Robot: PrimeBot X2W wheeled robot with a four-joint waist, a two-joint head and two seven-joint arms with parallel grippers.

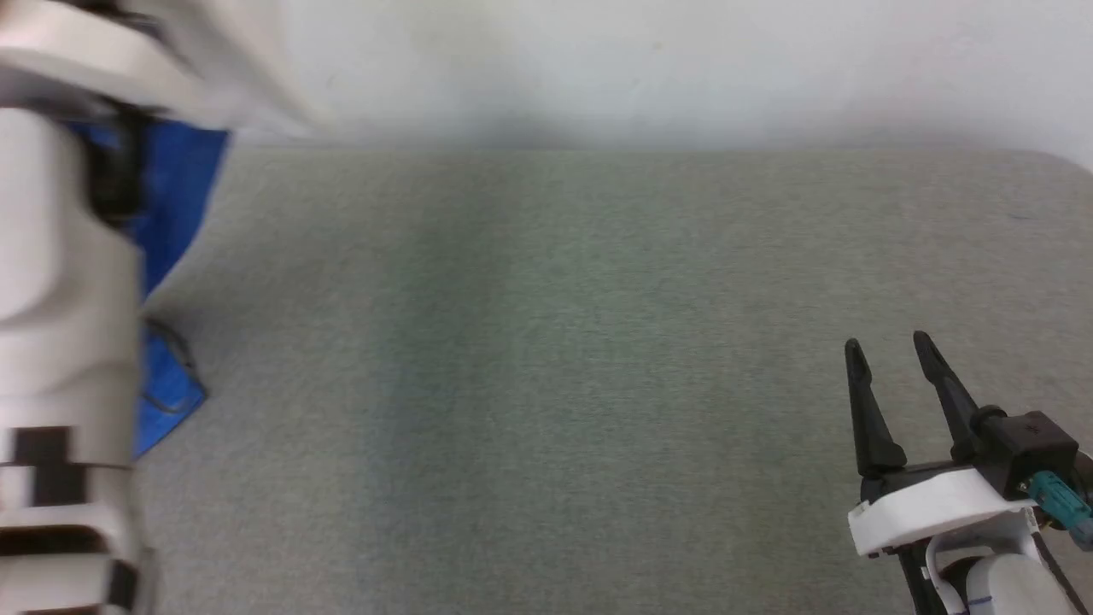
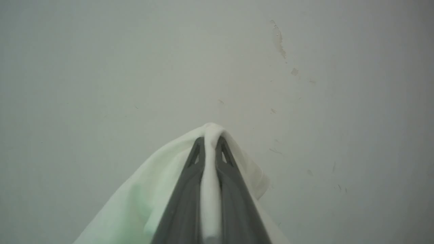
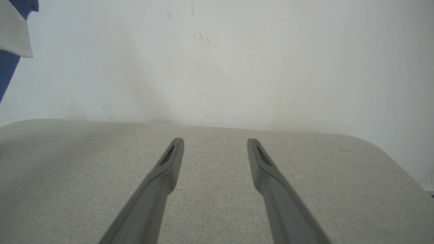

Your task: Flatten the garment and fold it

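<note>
Beyond the grey table (image 1: pixel 546 384) — white wall (image 1: pixel 683 68); forearm (image 1: pixel 60 256) partly hides garment (image 1: pixel 179 196).

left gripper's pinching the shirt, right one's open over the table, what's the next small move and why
Probably swing the left gripper on to throw the hanging garment out over the table and let go of it. The left gripper is shut on one fold of white cloth, so it hangs from that single grip over the left side of the grey table; a throw could spread it flat.

Garment (image 1: pixel 175 205) mostly hidden behind blurred left forearm (image 1: pixel 60 282), cut by edge.
</note>
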